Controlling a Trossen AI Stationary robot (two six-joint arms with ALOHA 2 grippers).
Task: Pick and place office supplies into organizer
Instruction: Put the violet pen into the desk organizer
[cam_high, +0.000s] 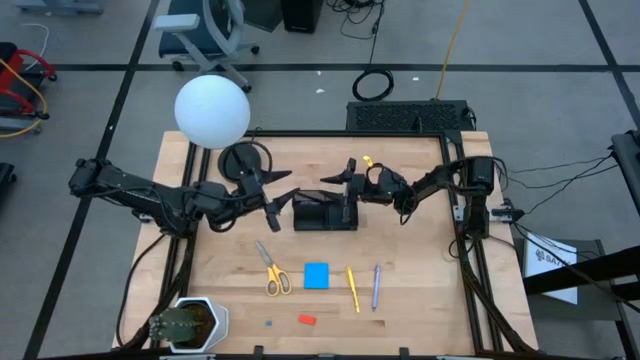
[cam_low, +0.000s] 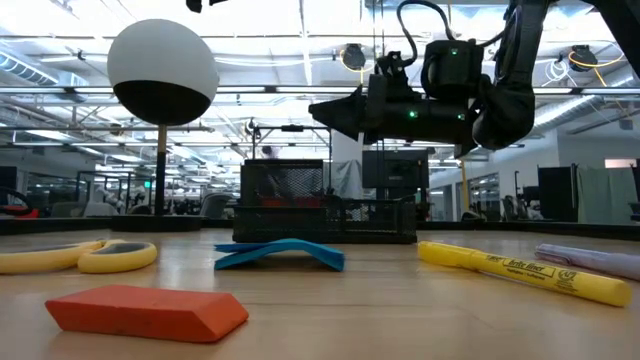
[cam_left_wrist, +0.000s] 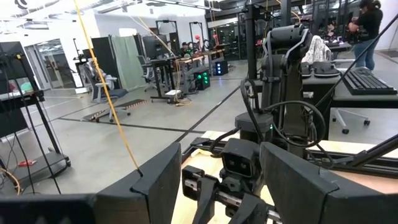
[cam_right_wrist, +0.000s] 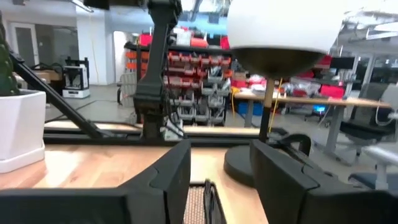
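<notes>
Both the left pincer (cam_high: 280, 205) and right pincer (cam_high: 338, 180) hover open and empty over the organizer (cam_high: 325, 214), so crowding together there risks a collision.

1. Organizer (cam_high: 324, 214): black, mesh-patterned walls.
2. Scissors (cam_high: 272, 271), nearer the table's front edge than the organizer: yellow handles, grey blades.
3. Note pad (cam_high: 317, 275), beside the scissors: bright blue.
4. Highlighter (cam_high: 352, 288): yellow.
5. Pen (cam_high: 376, 285): pale purple.
6. Eraser (cam_high: 307, 319): red-orange.
7. Lamp (cam_high: 212, 111), behind the organizer: white globe, black base.
8. Table (cam_high: 420, 300): pale wood grain.
</notes>
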